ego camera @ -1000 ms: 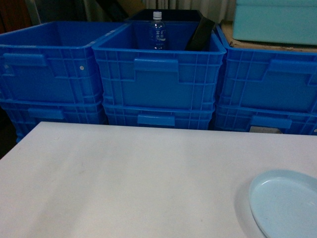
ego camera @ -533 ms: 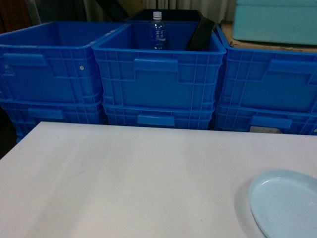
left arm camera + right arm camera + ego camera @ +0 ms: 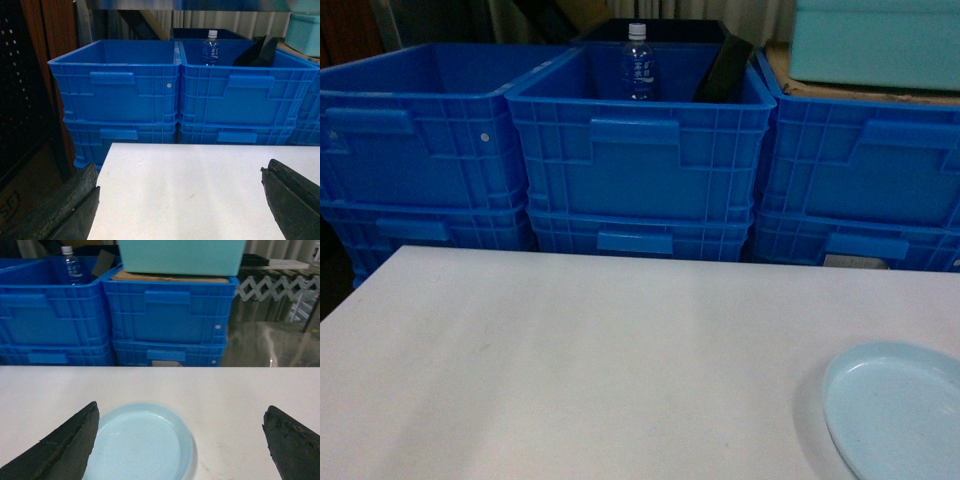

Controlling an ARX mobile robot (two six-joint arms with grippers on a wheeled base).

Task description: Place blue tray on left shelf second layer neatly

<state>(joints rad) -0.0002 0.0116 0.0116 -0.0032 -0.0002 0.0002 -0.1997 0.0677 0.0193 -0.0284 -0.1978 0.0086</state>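
Observation:
The blue tray (image 3: 900, 415) is a pale light-blue oval dish lying flat on the white table (image 3: 570, 370) at its near right corner, cut off by the head view's edge. In the right wrist view the blue tray (image 3: 140, 442) lies low and left of centre. My right gripper (image 3: 181, 410) is open well above the table; its left finger (image 3: 65, 450) overlaps the tray's left rim and its right finger stands well clear to the right. My left gripper (image 3: 179, 170) is open over bare table with nothing between its fingers. The left shelf is partly in view at the left edge of the left wrist view.
Stacked dark-blue crates (image 3: 640, 150) line the table's far edge. The middle crate holds a water bottle (image 3: 637, 60) and a black object. A teal box (image 3: 875, 40) sits on the right stack. A scissor-frame conveyor (image 3: 272, 287) stands at the far right.

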